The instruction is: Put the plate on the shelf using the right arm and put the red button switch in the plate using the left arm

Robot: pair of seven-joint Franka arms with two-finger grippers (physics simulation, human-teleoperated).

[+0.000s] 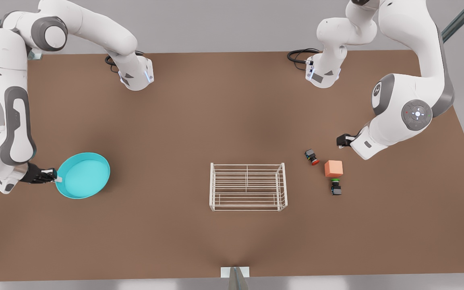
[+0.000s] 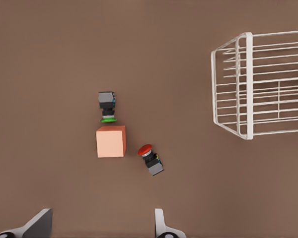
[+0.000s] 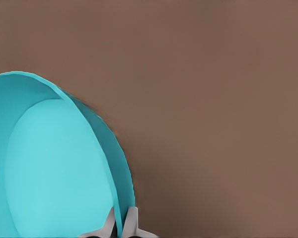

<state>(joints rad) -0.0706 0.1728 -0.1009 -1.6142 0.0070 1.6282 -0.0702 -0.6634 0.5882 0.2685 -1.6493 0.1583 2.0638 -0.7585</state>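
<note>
Up close, the right gripper (image 3: 121, 225) pinches the plate (image 3: 54, 163) rim. Meanwhile the left gripper (image 2: 102, 223) hangs wide open near the red button switch (image 2: 150, 158).

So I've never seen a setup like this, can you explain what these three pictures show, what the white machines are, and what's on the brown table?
These are simulator renders of two white jointed robot arms, each ending in a black two-finger gripper. The front view looks down on a brown table. The other two come from cameras on the arms' wrists.

The right gripper, on the front view's left, is shut on the rim of a round turquoise plate. Its fingers pinch that rim in the right wrist view.

The left gripper waits open above a tiny black switch with a red cap, an orange cube and a like switch with a green cap. In the middle stands a white wire rack.
</note>
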